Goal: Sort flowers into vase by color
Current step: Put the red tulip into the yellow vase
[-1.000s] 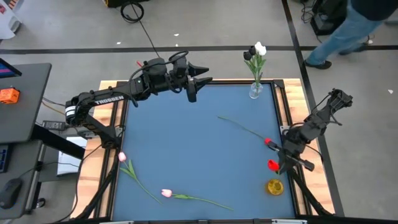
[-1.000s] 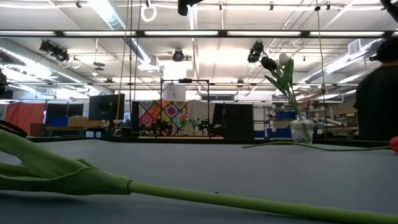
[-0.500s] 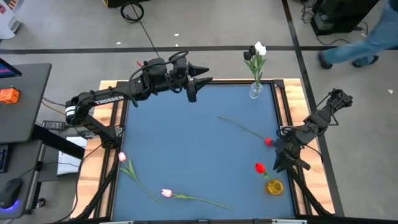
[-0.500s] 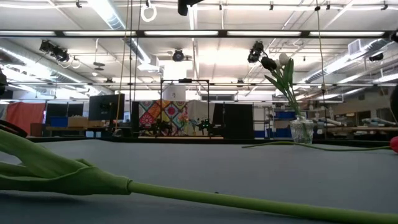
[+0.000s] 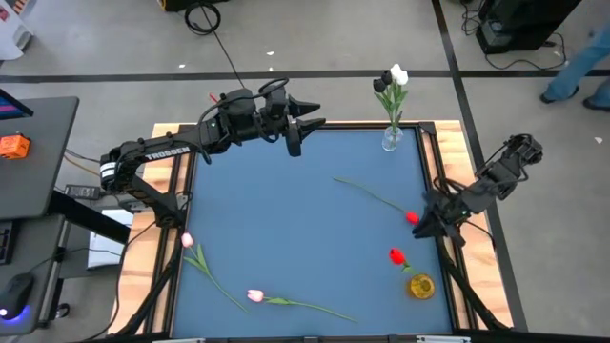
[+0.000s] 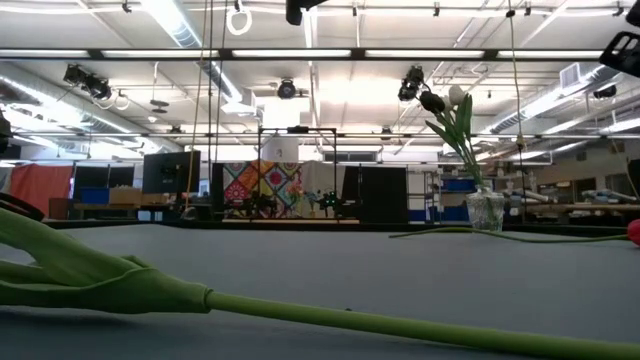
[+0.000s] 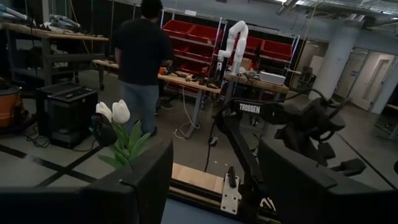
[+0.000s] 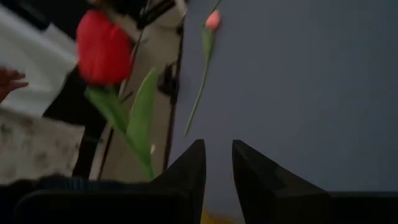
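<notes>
Flowers here are slim artificial tulips with long green stems: two pink ones [image 5: 255,296] [image 5: 187,241] lie at the near left of the blue table [image 5: 286,229], two red ones [image 5: 397,256] [image 5: 412,217] near the right edge. Two white [image 5: 399,73] and two black heads stand in the clear vase [image 5: 392,139] at the far right corner. A yellow vase [image 5: 420,285] sits near right. The right gripper [image 5: 426,225] hangs by the red tulips, fingers slightly parted, empty. The left gripper [image 5: 307,129] waits wide open at the far edge.
</notes>
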Motion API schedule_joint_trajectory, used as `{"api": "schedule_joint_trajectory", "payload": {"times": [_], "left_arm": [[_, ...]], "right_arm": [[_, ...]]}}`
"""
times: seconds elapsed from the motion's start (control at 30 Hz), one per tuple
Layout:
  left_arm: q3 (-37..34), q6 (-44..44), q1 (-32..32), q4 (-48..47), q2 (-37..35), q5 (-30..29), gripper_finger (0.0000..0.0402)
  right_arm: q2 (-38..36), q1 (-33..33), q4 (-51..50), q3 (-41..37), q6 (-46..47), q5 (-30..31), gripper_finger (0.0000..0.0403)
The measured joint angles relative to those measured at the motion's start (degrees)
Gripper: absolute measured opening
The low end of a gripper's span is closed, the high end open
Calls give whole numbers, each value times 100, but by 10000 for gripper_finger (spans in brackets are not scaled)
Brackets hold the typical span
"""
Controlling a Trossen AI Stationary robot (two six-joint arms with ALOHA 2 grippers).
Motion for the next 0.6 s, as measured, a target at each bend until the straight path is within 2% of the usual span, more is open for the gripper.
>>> {"api": "schedule_joint_trajectory", "payload": {"times": [0.2, 0.43, 0.53, 0.6], "left_arm": [[0, 0, 0, 2, 0, 0, 240], [0, -12, 0, 4, 0, 2, 240], [0, -50, 1, 34, 0, -1, 240], [-7, -19, 10, 378, 12, -72, 240]], "right_arm": [[2, -210, -70, 32, 662, 992, 87], [10, -591, -799, 32, 2397, 2518, 87], [22, -773, -1294, 32, 3259, 2691, 87], [64, -887, -1602, 32, 3703, 2648, 87]]}}
